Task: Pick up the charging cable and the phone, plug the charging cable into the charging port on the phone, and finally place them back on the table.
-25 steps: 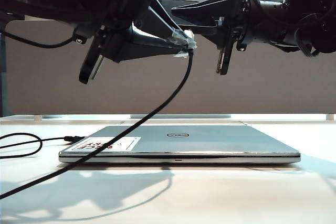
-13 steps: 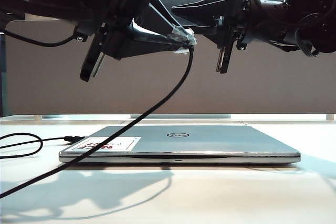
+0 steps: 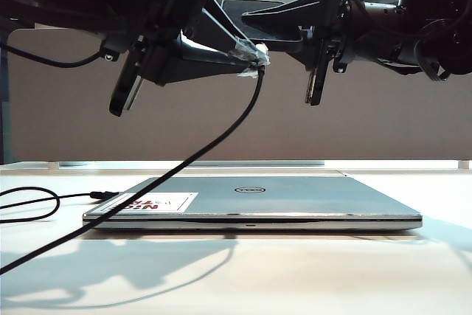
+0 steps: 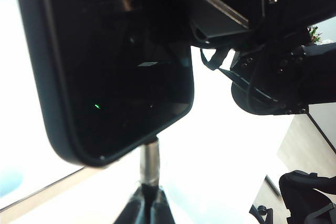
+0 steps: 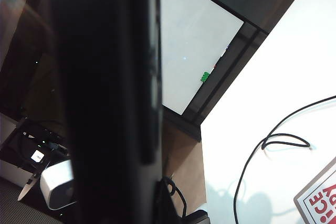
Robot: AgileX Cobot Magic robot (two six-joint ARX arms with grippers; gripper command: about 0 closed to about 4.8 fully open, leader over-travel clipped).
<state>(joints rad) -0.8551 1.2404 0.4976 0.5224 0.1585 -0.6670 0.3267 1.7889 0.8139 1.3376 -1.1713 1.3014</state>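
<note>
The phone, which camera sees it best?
The left wrist view: the phone fills it, its black face and rounded corner clear, the silver plug at its short edge. The right wrist view shows only a dark side edge; the exterior view shows it partly hidden by the fingers.

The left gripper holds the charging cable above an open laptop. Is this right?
Not quite: the laptop is closed, lid flat, as the exterior view shows. The left gripper does hold the charging cable above it; the right gripper, facing it, holds the phone.
</note>
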